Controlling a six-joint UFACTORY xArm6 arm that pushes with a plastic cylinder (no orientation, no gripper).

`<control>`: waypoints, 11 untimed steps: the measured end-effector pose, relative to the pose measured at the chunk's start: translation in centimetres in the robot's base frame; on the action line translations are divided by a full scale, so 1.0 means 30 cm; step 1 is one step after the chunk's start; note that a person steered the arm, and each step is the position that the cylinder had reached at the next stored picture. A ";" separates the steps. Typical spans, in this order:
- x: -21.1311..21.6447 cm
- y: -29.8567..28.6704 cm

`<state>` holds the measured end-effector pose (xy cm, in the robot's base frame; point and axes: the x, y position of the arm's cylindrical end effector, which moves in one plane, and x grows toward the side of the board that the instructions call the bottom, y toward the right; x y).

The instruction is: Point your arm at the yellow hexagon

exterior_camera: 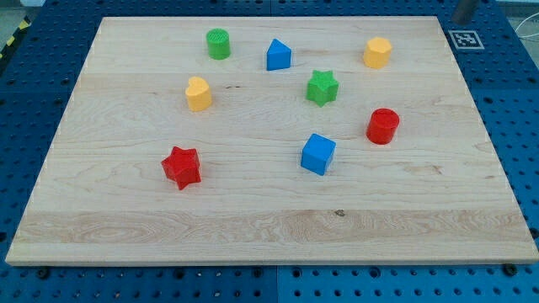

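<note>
The yellow hexagon sits near the board's top right. A yellow heart-shaped block lies at the left of centre. My rod shows only as a short grey stub at the view's top right edge, and my tip is just past the board's top right corner. It is well to the right of and above the yellow hexagon and touches no block.
On the wooden board there are also a green cylinder, a blue house-shaped block, a green star, a red cylinder, a blue cube and a red star. A black-and-white marker tag lies off the top right corner.
</note>
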<state>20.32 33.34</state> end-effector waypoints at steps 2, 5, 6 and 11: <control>-0.007 -0.056; -0.008 -0.181; -0.009 -0.230; -0.022 -0.522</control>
<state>19.66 17.69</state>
